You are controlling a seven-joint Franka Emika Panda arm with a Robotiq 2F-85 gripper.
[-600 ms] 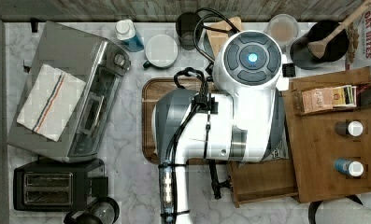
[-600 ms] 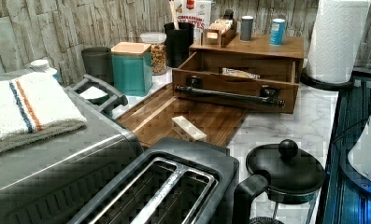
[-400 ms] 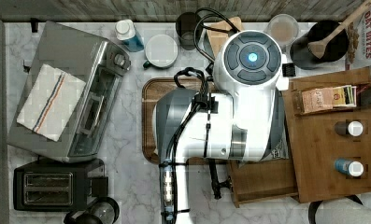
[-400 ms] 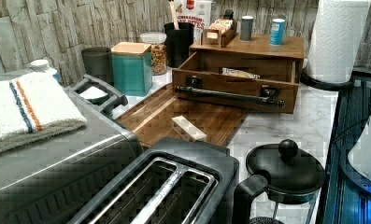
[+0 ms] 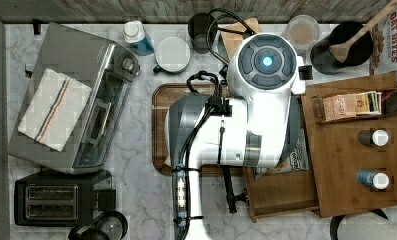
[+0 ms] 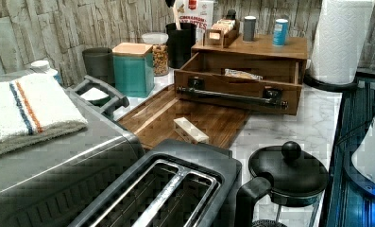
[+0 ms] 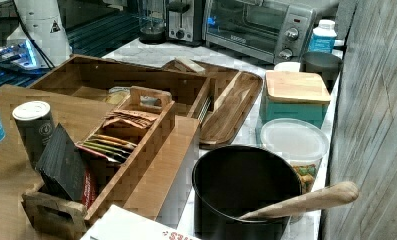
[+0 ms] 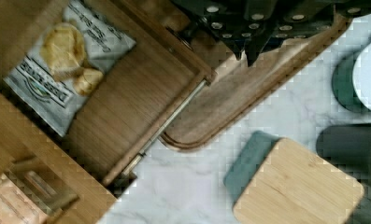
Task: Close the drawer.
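Note:
The drawer [image 5: 281,194] stands pulled out of the wooden cabinet [image 5: 353,155], with a chip bag [image 8: 64,60] lying on its flat bottom. Its front [image 6: 232,86] carries a long black handle [image 6: 232,97], and it also shows as an open box [image 7: 111,75] in the right view. In the wrist view my gripper [image 8: 248,53] hangs above the near end of the dark serving tray [image 8: 220,107], just off the drawer's front corner [image 8: 199,77]. Its fingertips sit close together with nothing between them. From the top, my white arm [image 5: 256,115] covers the tray and part of the drawer.
A small wooden block [image 6: 190,130] lies on the tray [image 6: 175,113]. A teal canister with a wooden lid [image 8: 290,186] and dark cups stand beside the tray. A toaster oven [image 5: 81,120], toaster [image 5: 56,200] and French press [image 6: 284,175] fill the counter's other side. Bottles stand on the cabinet top.

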